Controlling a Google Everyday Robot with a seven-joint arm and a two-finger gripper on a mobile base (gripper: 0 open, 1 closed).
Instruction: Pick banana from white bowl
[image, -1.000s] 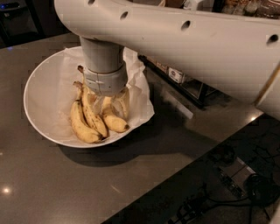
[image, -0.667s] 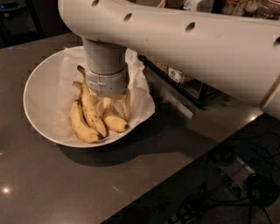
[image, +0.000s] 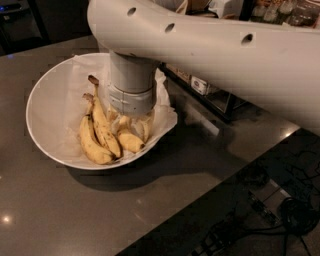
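Observation:
The white bowl (image: 47, 107), lined with crinkled white paper, stands on the dark counter at the left. Two speckled bananas (image: 97, 135) lie paired in it, stems pointing to the back. The single yellow banana (image: 131, 142) lies to their right, with only its near end and dark tip showing. My gripper (image: 134, 126) reaches straight down into the bowl from the grey wrist (image: 131, 92), right over the single banana and covering its far part. It is at the banana, and I cannot tell whether it holds it.
My white arm (image: 215, 55) spans the top of the view from the right. A dark shelf unit with a label (image: 200, 86) stands behind the bowl. Cables and a power strip (image: 260, 210) lie on the floor past the counter's right edge.
The wrist and arm have shifted slightly to the right over the bowl. The bananas lie where they were.

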